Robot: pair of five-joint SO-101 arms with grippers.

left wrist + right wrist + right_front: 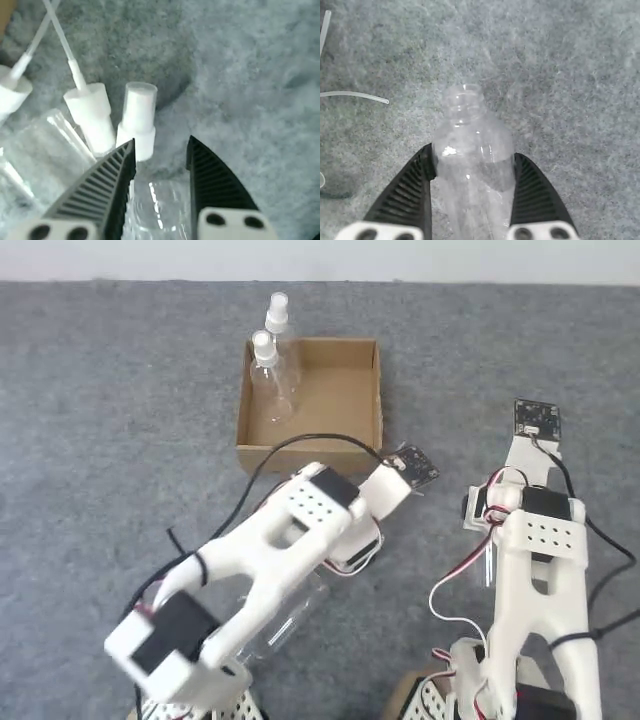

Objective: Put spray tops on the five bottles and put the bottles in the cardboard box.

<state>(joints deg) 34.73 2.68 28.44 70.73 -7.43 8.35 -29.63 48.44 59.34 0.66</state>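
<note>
High view: counting a capped bottle (272, 380) and a second capped bottle (281, 330) already standing in the far left corner of the cardboard box (300, 455), so reckoning two of five done and three waiting. Also spotting a clear bottle (290, 625) lying on the table (100, 440), tucked under the left arm (280, 550). Seeing that arm lying low and diagonal, pointing toward the near right corner of the box. Seeing the right arm (540, 540) sitting more upright off to the side, well apart from the box.

Left wrist view: looking past the left hand (160, 145) at a spray top (137, 117) lying loose on the table, with a loose spray top (92, 117) and its tube just beside. Honestly not managing to tell whether gripping anything or just hanging there.

Right wrist view: watching the right hand (472, 156) clamping an uncapped bottle (470, 135) by its body, open neck pointing away over the table. Guessing this one is needing its top next.
</note>
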